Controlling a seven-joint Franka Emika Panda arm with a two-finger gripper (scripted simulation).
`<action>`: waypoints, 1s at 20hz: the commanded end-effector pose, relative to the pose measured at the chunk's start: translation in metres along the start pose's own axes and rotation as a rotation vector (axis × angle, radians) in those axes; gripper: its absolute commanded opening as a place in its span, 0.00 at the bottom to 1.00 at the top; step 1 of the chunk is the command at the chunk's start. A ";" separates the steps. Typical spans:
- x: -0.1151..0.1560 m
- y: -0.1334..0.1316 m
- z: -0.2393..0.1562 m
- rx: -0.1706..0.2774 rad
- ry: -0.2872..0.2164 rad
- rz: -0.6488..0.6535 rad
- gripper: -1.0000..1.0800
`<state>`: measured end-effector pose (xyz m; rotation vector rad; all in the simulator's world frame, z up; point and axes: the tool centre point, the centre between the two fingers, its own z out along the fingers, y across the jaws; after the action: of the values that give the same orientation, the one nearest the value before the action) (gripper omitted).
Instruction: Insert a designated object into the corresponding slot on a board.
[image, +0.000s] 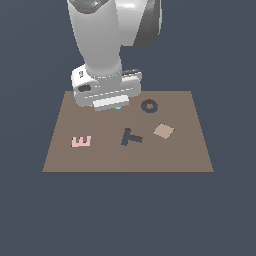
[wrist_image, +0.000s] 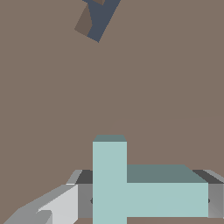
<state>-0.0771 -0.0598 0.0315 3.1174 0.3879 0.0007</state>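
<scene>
The light teal T block lies between my fingers in the wrist view, with one pad against the outer side of its bar and the other against the end of its stem. In the exterior view only a teal speck shows under the gripper, which is low over the back middle of the brown board. I cannot tell whether the block rests on the board or is just above it. The dark navy T slot lies nearer the front, towards the exterior view's right of the gripper. Part of the slot shows in the wrist view.
A dark ring-shaped O recess lies just to the exterior view's right of the gripper. A pink E block sits front left on the board. A tan diamond tile lies right of the T slot.
</scene>
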 end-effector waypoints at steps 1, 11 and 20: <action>0.002 0.004 0.000 0.000 0.000 -0.061 0.00; 0.019 0.023 -0.002 -0.001 0.001 -0.402 0.00; 0.043 0.037 -0.003 -0.001 0.001 -0.770 0.00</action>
<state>-0.0309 -0.0842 0.0344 2.7909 1.4400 0.0017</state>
